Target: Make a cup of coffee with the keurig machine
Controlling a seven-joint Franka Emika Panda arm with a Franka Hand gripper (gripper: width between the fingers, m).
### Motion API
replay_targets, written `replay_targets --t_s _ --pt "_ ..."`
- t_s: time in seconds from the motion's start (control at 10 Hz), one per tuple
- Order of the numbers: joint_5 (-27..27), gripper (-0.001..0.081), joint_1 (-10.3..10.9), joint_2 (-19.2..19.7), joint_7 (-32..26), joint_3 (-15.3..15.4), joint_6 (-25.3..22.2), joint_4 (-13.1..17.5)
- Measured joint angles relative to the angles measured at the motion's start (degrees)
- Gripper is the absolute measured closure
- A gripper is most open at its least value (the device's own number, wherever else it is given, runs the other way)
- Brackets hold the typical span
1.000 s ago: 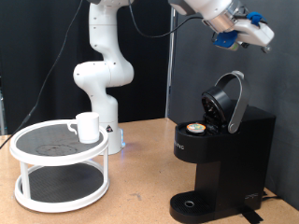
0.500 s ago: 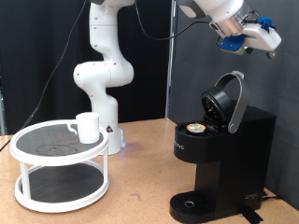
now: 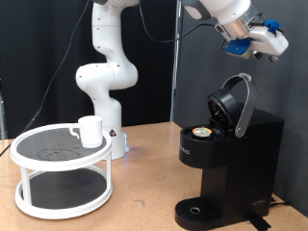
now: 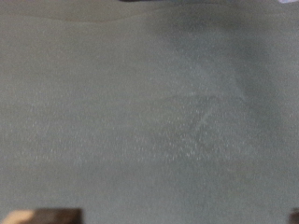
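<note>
Over the last second the gripper (image 3: 262,40) had drifted a little toward the right edge of the exterior view and slightly down, then settled; between the half-second-old picture and this one almost nothing had shifted, and the mug, stand and machine had not moved at all.

At the lower left of the exterior view stood the white two-tier stand (image 3: 64,175), and on its upper shelf, toward the shelf's right side, sat the cup (image 3: 89,130), upright, with its handle pointing to the frame's left. The cup looked empty from this angle, though its inside could not really be seen. Behind it, in the upper middle of the frame, rose the robot's white base column (image 3: 104,72).

At the lower right stood the keurig machine (image 3: 231,164) with its lid (image 3: 234,104) swung open and tilted back. A tan-topped pod (image 3: 201,133) lay in the open chamber just below the lid. The round drip tray (image 3: 199,210) at the machine's foot held nothing; the cup was well apart from it, across the table to the left.

The gripper hung in the upper right corner, above the raised lid and clear of it, so the lid lay straight below and slightly left of it. Its fingers were at least partly open, but whether they were moving could not be told; the wrist view showed only a blurred grey surface, with nothing between the fingers visible.
</note>
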Motion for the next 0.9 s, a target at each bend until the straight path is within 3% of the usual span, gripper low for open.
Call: replay_targets --t_s 0.1,0.2,0.3,0.4,0.9 --pt "-0.4 0.048 0.0 0.0 0.3 -0.1 -0.1 -0.3" --pt "-0.9 0.048 -0.2 0.0 0.5 -0.1 -0.2 -0.7" --pt "-1.4 0.0662 -0.3 0.1 0.7 -0.3 -0.3 -1.2" --pt "-1.7 0.076 -0.5 0.1 0.7 -0.4 -0.3 -1.7" --pt "-1.8 0.0805 -1.5 0.0 0.2 -1.1 -0.6 -3.1"
